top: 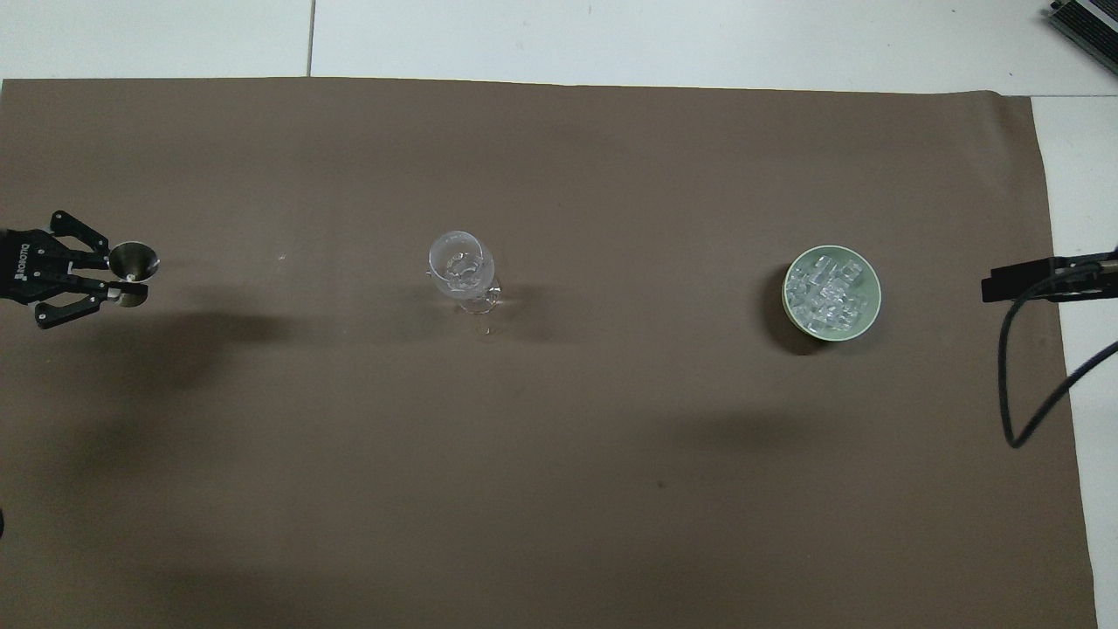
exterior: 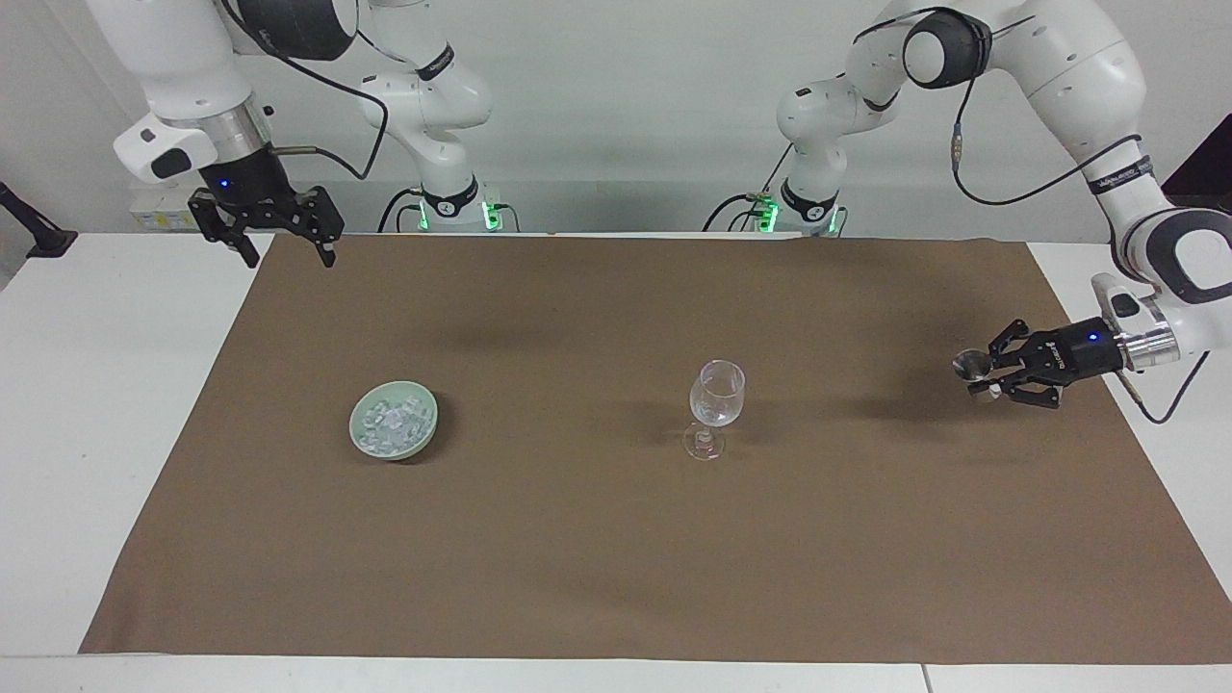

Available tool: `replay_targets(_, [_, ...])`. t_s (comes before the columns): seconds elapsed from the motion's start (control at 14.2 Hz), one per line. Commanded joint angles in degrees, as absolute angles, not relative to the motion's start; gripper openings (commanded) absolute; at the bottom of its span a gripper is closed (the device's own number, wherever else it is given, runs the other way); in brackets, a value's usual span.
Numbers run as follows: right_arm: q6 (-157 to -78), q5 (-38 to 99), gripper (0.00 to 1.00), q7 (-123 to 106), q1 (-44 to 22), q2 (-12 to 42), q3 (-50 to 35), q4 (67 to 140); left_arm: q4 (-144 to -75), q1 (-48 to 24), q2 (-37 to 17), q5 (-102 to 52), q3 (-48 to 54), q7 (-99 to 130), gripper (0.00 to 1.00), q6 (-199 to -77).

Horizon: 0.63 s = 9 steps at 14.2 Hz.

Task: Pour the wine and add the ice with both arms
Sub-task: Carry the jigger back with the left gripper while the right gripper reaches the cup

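A clear wine glass stands upright mid-mat. A pale green bowl heaped with ice sits toward the right arm's end. My left gripper hovers over the mat near the left arm's end, well apart from the glass. It is shut on the waist of a small metal measuring cup. My right gripper hangs open and holds nothing, above the mat's edge at the right arm's end. Wine is out of view.
A brown mat covers most of the white table. A black cable loops over the mat's edge at the right arm's end.
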State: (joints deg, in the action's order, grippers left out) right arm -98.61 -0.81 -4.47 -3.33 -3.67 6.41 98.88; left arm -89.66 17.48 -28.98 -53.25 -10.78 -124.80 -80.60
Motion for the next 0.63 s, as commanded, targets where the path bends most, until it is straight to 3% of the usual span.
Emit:
replay_targets(0.0, [-103.4,0.3,1.0,-6.2,-2.5,-2.7,4.8,104.3,-88.2,25.9,-34.8,-59.7,-6.5,-129.3,0.0,-75.5])
replay_targets(0.21, [-111.9,0.3,1.0,-12.5,-3.0,1.6,4.3,107.3,-87.9,33.6,-39.1,-62.7,-0.9,-132.5,0.0,-74.9])
replay_targets(0.56, [-118.2,0.3,1.0,-20.7,-3.2,5.0,3.6,111.9,-87.8,38.8,-44.9,-66.9,2.5,-135.1,0.0,-73.5])
